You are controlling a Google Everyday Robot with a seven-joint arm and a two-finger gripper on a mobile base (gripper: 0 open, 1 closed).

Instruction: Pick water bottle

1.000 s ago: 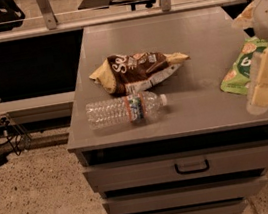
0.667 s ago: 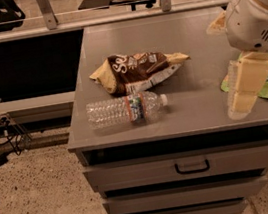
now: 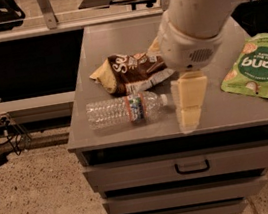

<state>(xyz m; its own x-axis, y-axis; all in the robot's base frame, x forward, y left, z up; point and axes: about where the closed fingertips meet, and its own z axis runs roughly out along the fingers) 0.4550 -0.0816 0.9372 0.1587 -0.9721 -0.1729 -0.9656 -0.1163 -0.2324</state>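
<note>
The water bottle is clear ribbed plastic with a multicoloured label band. It lies on its side near the front edge of the grey cabinet top, with its cap pointing right. My gripper hangs from the large white arm that comes in from the upper right. It is just right of the bottle's cap, above the front edge, and holds nothing that I can see.
A brown chip bag lies just behind the bottle, partly hidden by the arm. A green snack bag lies at the right. Drawers with a dark handle are below. A speckled floor lies to the left.
The arm has swung left across the cabinet top, from beside the green bag to just right of the bottle's cap. The bottle and both bags have not moved.
</note>
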